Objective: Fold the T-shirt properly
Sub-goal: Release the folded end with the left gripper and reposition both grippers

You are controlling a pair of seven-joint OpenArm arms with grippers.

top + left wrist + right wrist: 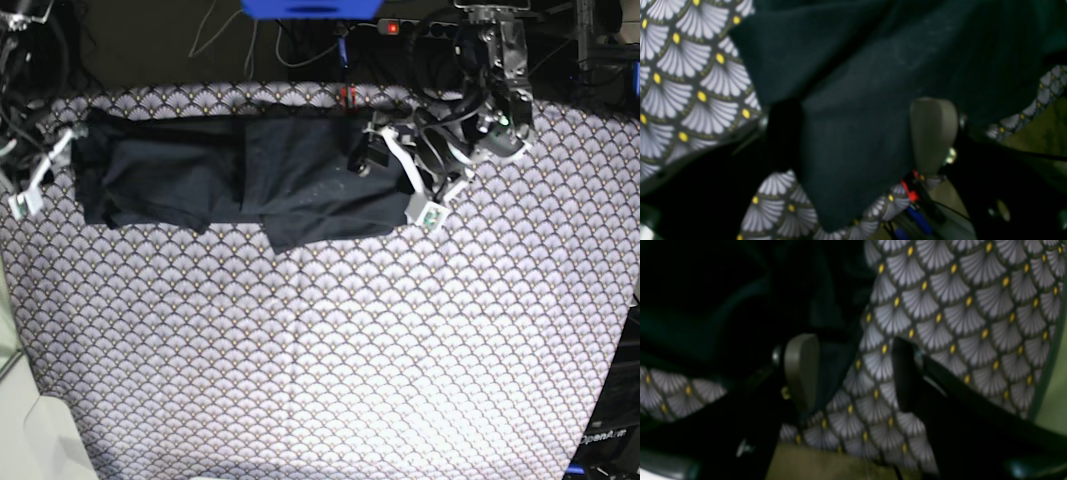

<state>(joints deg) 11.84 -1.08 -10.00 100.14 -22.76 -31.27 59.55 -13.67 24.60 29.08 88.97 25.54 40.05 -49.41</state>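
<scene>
Both grippers, left (392,165) and right (45,170), stand open, holding nothing. Shirt (240,175) along table's (320,380) far edge looks soft, limp; grasp its end hems.

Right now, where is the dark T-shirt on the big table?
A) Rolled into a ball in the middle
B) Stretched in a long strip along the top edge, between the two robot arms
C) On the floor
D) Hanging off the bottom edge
B. In the base view the T-shirt lies as a long flat band along the far side of the patterned tablecloth, with an arm at each end.
</scene>
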